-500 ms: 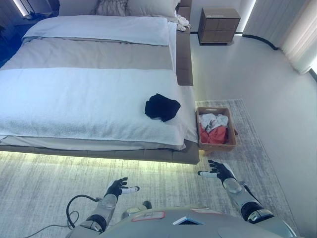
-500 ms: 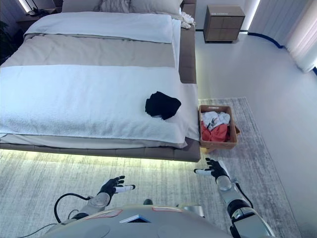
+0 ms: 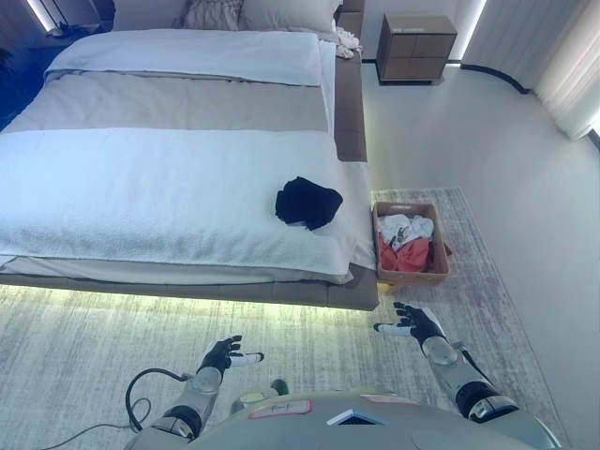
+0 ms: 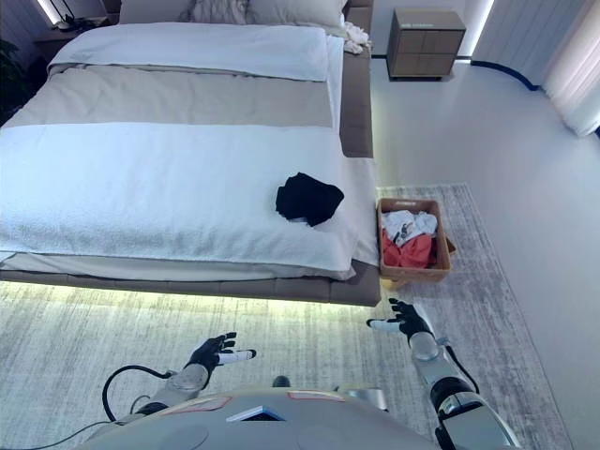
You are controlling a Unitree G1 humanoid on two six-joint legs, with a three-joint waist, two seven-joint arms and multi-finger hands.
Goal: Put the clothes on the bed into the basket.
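Observation:
A crumpled black garment (image 3: 307, 202) lies on the white cover of the bed (image 3: 141, 187), near its right front corner. A brown basket (image 3: 410, 244) stands on the rug right of the bed's corner and holds white and red clothes. My left hand (image 3: 223, 355) is open and empty, low over the rug before the bed. My right hand (image 3: 411, 322) is open and empty, just in front of the basket. Both hands are well short of the garment.
A wooden nightstand (image 3: 414, 47) stands at the back right. A small white cloth (image 3: 346, 39) lies at the bed's far right corner by the pillows (image 3: 253, 13). A grey rug (image 3: 84, 347) runs along the bed's front. Curtains (image 3: 572, 66) hang at the right.
The view has shifted very slightly. Neither hand nor the garment has visibly moved.

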